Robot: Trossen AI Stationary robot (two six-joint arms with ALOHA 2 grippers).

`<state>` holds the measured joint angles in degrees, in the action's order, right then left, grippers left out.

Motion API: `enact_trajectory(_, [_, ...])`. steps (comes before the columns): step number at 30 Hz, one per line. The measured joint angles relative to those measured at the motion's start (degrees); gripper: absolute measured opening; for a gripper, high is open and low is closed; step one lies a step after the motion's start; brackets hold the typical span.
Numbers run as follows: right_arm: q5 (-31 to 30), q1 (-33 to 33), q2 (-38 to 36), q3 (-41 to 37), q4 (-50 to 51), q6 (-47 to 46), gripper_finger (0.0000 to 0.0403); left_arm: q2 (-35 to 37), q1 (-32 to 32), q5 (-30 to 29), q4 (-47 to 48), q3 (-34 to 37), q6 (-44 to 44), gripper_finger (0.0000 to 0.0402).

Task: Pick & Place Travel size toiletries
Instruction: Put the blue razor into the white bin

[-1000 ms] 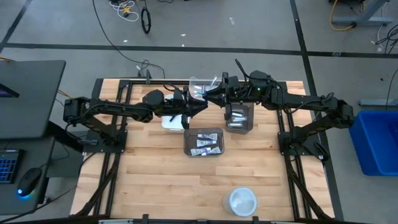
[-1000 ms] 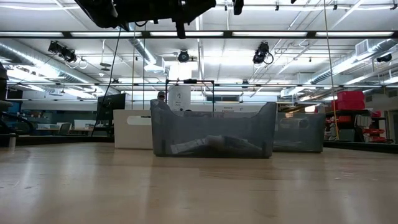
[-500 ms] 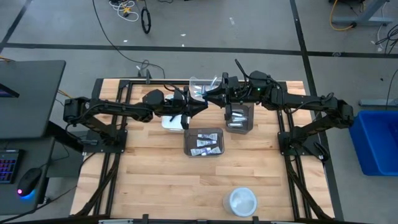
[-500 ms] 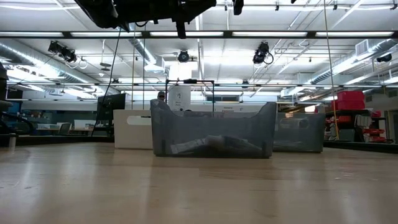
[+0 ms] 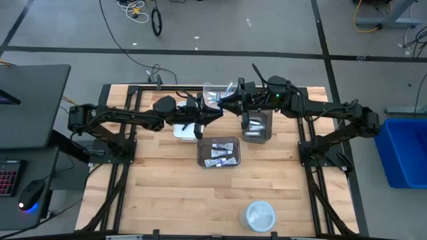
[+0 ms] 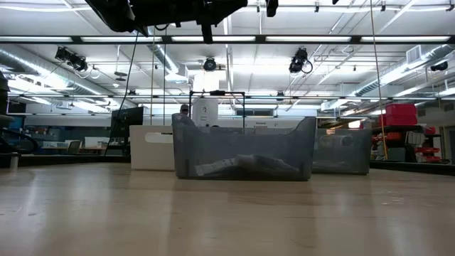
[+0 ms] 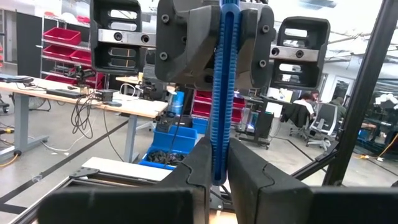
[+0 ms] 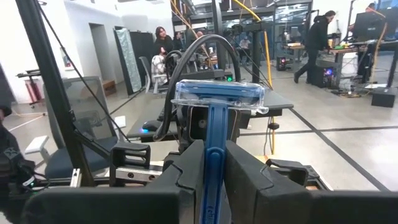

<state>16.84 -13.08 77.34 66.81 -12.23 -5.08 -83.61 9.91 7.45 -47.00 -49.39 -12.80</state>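
Both arms meet tip to tip high over the back middle of the bench, a blue razor spanning between them. High view: left gripper and right gripper nearly touching, above a clear bin; the razor itself too small to make out there. Left wrist view: left arm's fingers pressed together on one end of the blue ribbed handle, right gripper's body facing the camera just behind. Right wrist view: right arm's fingers clamped on the other end of the handle, and the clear cap over the razor head shows only here, with the left arm's wrist behind it. So both hold the same razor, in the air, not in any bin. High view only: dark grey bin mid-bench with small silvery tubes inside, a second dark bin under the right arm, a white bin under the left arm, round white dish near the front edge. Low view: arms only at the top edge, grey bin with tubes lying flat at its bottom, no razor visible. People stand in the room beyond in the right wrist view.
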Motion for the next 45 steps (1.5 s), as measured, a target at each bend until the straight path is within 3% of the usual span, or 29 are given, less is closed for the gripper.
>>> enact_trajectory(4, [0.9,0.0,0.0,0.0,0.0,-0.9,0.0068,0.0,0.0,0.0,0.0,0.0,-0.1,0.0037])
enact_trajectory(16, [2.8,0.0,-0.1,0.0,-0.1,-3.7,0.0164,0.0,0.4,-0.3,0.1,0.0,-0.3,0.0036])
enact_trajectory(21, [2.7,-0.4,-0.9,0.0,0.5,-3.7,0.0180,0.1,1.4,0.4,0.4,0.0,-1.5,0.0039])
enact_trajectory(32, [2.4,-4.5,-4.2,0.0,6.6,-3.5,0.0162,2.5,3.1,0.6,3.9,0.0,-1.5,0.0037])
enact_trajectory(45, [2.3,-8.3,-8.3,0.0,15.0,-0.4,0.0107,11.0,6.6,1.1,19.9,0.0,1.3,0.0035])
